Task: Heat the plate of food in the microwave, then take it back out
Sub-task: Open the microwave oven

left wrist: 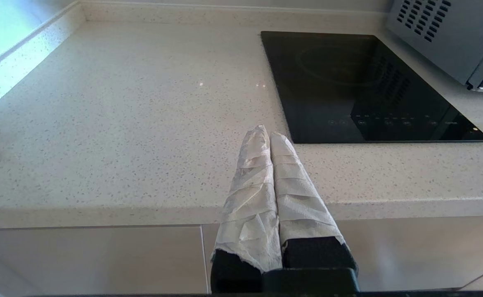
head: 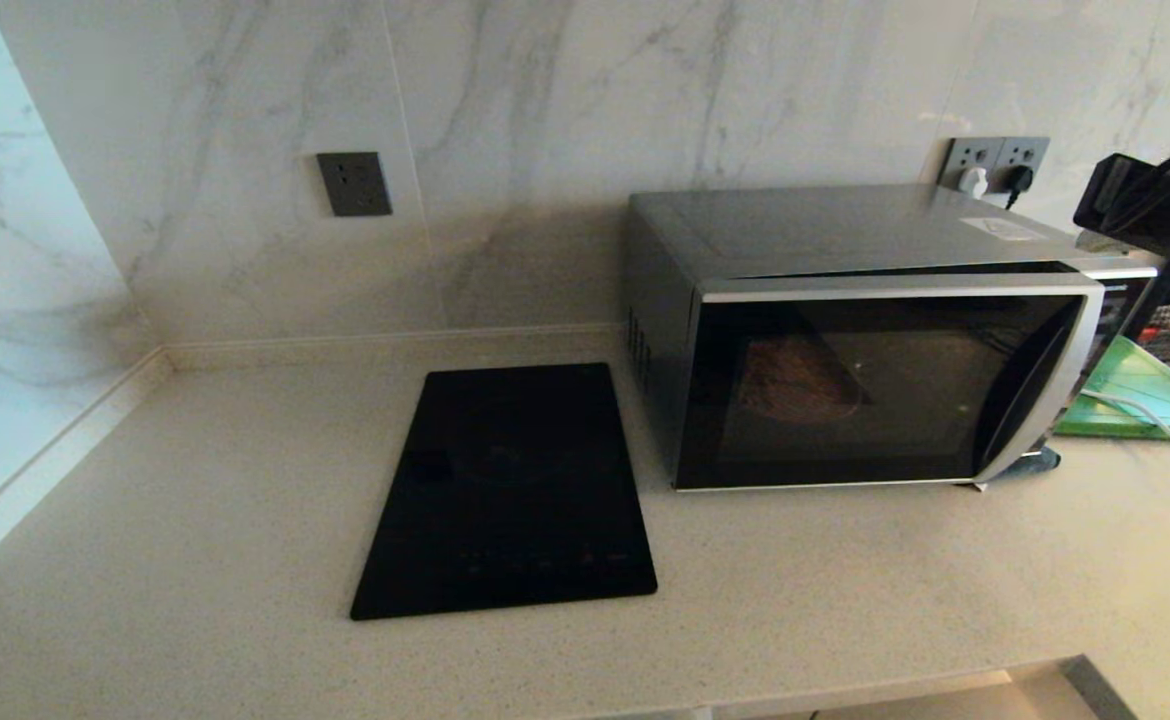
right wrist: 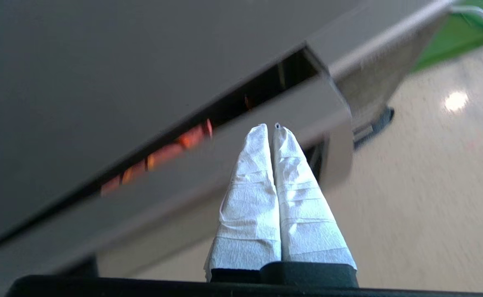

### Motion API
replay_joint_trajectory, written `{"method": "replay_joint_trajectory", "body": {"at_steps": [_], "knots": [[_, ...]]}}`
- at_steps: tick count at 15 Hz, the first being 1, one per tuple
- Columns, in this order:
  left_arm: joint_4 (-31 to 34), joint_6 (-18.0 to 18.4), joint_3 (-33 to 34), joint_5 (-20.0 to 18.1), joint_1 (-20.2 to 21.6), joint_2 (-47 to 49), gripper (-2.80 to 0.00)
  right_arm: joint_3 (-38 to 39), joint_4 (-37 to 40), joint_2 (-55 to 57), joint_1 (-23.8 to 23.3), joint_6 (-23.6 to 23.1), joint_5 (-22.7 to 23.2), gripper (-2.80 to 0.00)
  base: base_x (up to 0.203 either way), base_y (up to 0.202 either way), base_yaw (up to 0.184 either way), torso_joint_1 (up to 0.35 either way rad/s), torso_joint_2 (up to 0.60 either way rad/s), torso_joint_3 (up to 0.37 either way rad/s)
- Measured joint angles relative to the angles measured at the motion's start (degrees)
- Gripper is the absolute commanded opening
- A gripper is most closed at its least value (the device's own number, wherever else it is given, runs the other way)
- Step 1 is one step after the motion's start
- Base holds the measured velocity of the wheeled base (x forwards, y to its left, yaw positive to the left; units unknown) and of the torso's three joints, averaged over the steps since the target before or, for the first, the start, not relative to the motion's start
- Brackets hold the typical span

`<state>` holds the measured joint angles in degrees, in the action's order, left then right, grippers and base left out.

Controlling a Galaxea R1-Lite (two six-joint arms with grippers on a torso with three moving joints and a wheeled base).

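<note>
The black and silver microwave [head: 845, 340] stands on the counter at the right, its dark glass door [head: 845, 395] swung slightly ajar at the handle [head: 1030, 395] side. Through the glass a dim round shape, the plate of food [head: 795, 385], rests inside; it looks brownish. My right arm [head: 1160, 205] hangs above the microwave's right end. In the right wrist view my right gripper [right wrist: 271, 126] is shut and empty, its tips over the door's top edge [right wrist: 266, 136], and orange patches [right wrist: 163, 154] show in the gap. My left gripper [left wrist: 268, 132] is shut and empty by the counter's front edge.
A flat black glass cooktop [head: 510, 490] is set in the counter left of the microwave. A green board [head: 1145, 395] with a white cable [head: 1160, 425] across it lies to the right. Wall sockets [head: 995, 160] with plugs sit behind the microwave. The marble wall closes the back and left.
</note>
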<state>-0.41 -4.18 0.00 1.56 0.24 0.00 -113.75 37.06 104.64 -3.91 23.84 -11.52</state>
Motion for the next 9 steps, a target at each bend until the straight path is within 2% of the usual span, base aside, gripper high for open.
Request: {"method": "replay_joint_trajectory", "body": {"at_steps": [3, 9], "knots": [[0.0, 0.0, 0.0, 0.0, 0.0, 0.0, -2.8, -0.5, -5.3, 3.0, -0.4, 0.0, -0.2, -2.8, 0.0, 0.0, 0.0, 0.0, 0.0, 0.0], [0.0, 0.0, 0.0, 0.0, 0.0, 0.0, -2.8, -1.0, -6.5, 6.4, -1.0, -0.1, -0.5, -2.8, 0.0, 0.0, 0.0, 0.0, 0.0, 0.0]]}}
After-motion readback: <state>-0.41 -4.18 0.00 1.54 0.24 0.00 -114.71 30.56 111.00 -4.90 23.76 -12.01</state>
